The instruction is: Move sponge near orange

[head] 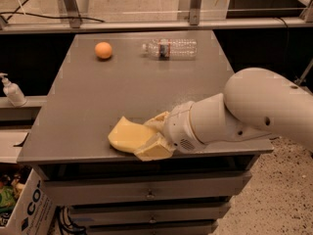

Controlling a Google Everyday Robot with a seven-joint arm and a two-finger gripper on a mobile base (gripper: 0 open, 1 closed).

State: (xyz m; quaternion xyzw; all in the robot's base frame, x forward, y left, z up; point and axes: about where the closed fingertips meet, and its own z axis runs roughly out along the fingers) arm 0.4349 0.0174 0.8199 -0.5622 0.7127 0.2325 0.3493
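Camera view: gripper (147, 138) grasps sponge (124, 133) at the near edge, hiding its right end; orange (103, 50) near far-left corner.

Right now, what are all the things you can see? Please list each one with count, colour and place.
sponge: 1, pale yellow, near the table's front edge, at the gripper
orange: 1, orange, far left of the table
bottle: 1, clear, lying on its side, right of the orange
table: 1, grey, centre
drawers: grey, under the table; count unclear
pump bottle: 1, white, ledge at left
box: 1, cardboard, floor at lower left
arm: 1, white, at right
gripper: 1, yellowish, at the sponge's right end
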